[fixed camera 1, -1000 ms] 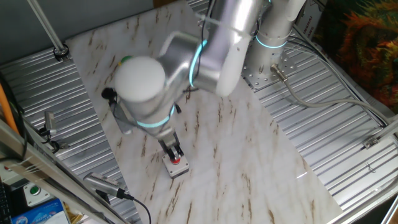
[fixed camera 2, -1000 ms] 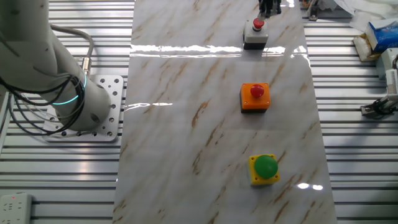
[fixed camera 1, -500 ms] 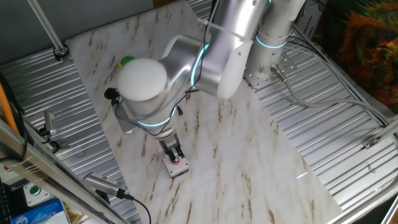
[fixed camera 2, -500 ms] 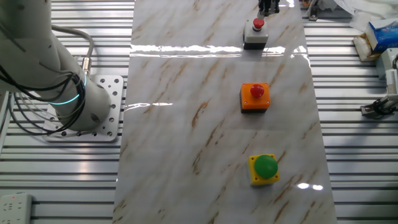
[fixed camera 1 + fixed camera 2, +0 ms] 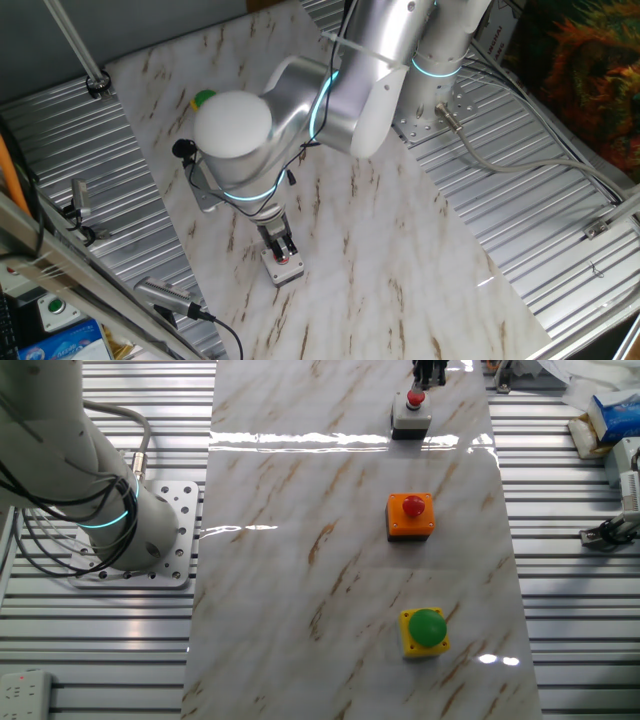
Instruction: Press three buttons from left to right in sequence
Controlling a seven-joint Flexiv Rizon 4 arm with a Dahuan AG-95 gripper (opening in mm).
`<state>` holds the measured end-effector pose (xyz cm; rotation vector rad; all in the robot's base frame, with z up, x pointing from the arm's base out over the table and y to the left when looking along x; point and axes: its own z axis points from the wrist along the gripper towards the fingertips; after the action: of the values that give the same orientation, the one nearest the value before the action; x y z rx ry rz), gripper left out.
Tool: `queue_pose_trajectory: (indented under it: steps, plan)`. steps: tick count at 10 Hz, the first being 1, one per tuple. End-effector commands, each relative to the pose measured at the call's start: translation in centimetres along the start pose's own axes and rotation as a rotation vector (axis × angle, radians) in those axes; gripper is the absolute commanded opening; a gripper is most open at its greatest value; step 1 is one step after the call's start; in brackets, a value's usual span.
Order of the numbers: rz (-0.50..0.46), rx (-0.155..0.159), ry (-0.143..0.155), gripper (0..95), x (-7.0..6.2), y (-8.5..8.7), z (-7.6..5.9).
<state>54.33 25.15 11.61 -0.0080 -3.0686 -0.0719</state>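
Three button boxes stand in a row on the marble board. The yellow box with a green button is nearest in the other fixed view, and only its green top shows past the arm in one fixed view. The orange box with a red button is in the middle, hidden by the arm in one fixed view. The light-grey box with a red button is at the far end. My gripper points down right over the grey box's button. I cannot see a gap or contact between the fingertips.
The arm's base sits on slatted metal beside the board. A white box with a green button and blue packaging lie at the lower left. A cable runs near the board's corner. A clamp lies at the right.
The arm's big joint has drifted slightly to the right. The gripper has stayed over the grey box, and less of the red button shows under it now.
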Motion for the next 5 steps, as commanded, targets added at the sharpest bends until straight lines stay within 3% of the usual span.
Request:
queue_pose_trajectory:
  steps: [1,5]
  plan:
    - [-0.004,0.004,0.001,0.0,0.02,0.18,0.19]
    - [-0.005,0.004,0.002,0.0,-0.02,0.39,0.36]
